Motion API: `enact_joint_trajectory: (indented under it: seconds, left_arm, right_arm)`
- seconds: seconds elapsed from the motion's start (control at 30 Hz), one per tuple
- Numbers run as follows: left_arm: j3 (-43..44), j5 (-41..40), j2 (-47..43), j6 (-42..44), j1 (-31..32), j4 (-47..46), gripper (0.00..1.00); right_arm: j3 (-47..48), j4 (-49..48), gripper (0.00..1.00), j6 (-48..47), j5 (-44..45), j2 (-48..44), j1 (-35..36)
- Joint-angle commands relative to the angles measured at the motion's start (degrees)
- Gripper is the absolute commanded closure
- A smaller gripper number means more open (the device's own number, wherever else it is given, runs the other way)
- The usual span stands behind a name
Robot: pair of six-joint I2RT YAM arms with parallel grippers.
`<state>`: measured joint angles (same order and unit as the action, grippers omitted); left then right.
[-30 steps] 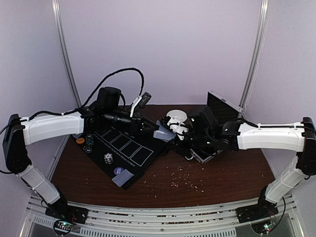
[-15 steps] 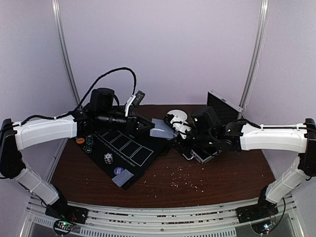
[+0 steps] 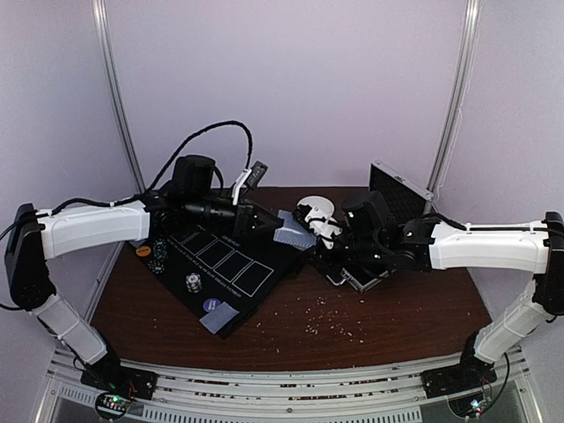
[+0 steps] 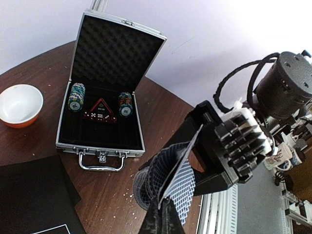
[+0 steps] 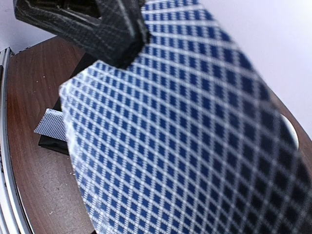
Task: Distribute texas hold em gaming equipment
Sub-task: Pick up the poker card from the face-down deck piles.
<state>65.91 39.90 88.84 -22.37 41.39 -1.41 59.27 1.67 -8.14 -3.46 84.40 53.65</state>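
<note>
The playing cards [image 3: 295, 232] have blue-checked backs and hang in the air above the table's middle, between my two grippers. My left gripper [image 4: 165, 204] is shut on the edge of one card [image 4: 184, 183]. My right gripper [image 3: 317, 236] is shut on the fanned rest of the pack [image 4: 158, 170]. In the right wrist view a card back [image 5: 185, 136] fills the frame and hides my own jaws; a left finger [image 5: 107, 24] pinches its top edge. On the black mat [image 3: 238, 273] lie a chip stack [image 3: 192, 282], a purple disc [image 3: 211, 304] and a card [image 3: 222, 316]. An orange disc [image 3: 143, 250] lies by its left edge.
The silver case [image 4: 100, 146] stands open behind the grippers, with two chip stacks [image 4: 76, 96] and dice inside. A white bowl with an orange rim [image 4: 19, 105] sits left of it in the left wrist view. Crumbs dot the brown table [image 3: 352, 326].
My left arm drew back a little to the left, then came right again toward the right gripper. The cards stay held between the two grippers.
</note>
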Motion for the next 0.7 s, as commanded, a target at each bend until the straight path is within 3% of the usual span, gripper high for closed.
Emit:
enact_joint_trajectory:
  seconds: [0.0, 0.27, 0.47, 0.67]
  left_arm:
    - [6.64, 0.99, 1.97, 7.02, 0.47, 9.87, 1.0]
    - [12.95, 1.12, 3.42, 15.87, 0.5, 25.37, 1.0]
    - [12.13, 3.15, 4.87, 15.49, 0.99, 25.56, 1.0]
    - [7.42, 4.07, 5.54, 13.14, 1.98, 19.9, 1.0]
  right_arm:
    - [1.94, 1.26, 0.6, -3.77, 0.11, -0.55, 0.21]
    - [4.38, 5.3, 0.6, -10.81, 2.42, 0.9, 0.87]
    - [4.99, 4.32, 0.6, -11.37, 0.77, 2.11, 1.52]
    - [3.12, 2.57, 0.6, -8.81, 0.03, 3.21, 2.01]
